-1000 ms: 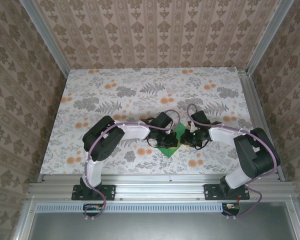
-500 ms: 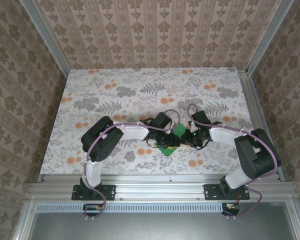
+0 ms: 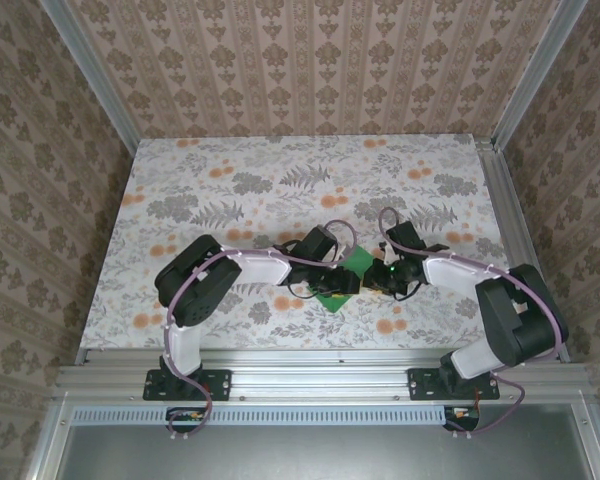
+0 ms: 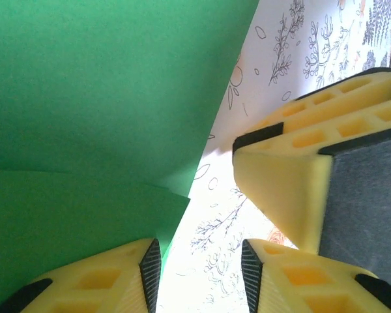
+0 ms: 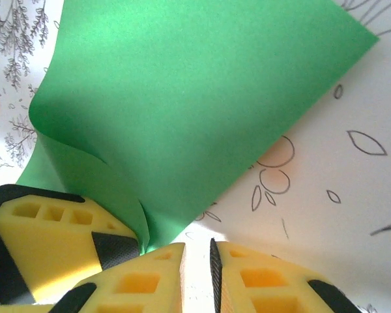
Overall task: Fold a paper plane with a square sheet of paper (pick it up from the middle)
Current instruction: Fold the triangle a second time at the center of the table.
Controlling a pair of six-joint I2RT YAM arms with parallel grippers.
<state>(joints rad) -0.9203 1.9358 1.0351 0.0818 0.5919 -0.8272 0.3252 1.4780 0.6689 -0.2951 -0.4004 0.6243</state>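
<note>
1. I judge the step in hand to be an early fold. The square sheet of paper (image 3: 333, 298) lies on the floral tabletop (image 3: 230, 170), a little beyond the near rail (image 3: 320, 352) and just right of the rail's middle.
2. My left gripper (image 4: 201, 264) is partly open and holds nothing. Bare tabletop shows between its pads, and the sheet's stepped corner ends at the rim of one pad.
3. My right gripper (image 5: 197, 261) is only a slit apart, also with bare tabletop in the gap. The paper's edge stops just outside one finger, so I take it as gripping nothing.
4. To do this well, I should line up the loose edge with the layer beneath before pressing. Then I should pin one side and draw the other pad along the fold, low and slow so the thin sheet does not skid.
5. The paper is plain bright green, with one layer lapped over another. One edge is lifted in a soft curl instead of lying creased flat, and it is no dart yet.
</note>
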